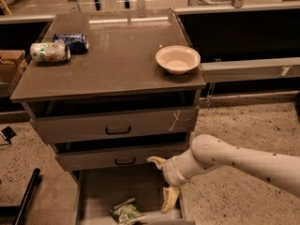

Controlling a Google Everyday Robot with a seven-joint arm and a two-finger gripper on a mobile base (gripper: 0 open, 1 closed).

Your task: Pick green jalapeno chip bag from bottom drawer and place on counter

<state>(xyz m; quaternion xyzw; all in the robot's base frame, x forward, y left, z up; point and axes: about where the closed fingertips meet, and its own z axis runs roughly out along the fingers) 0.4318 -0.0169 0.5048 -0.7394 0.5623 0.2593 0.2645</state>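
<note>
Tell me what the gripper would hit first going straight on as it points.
Probably the chip bag in the bottom drawer. The gripper, open over its right side, points down-left; the green jalapeno chip bag lies roughly along that line, though depth is unclear.
</note>
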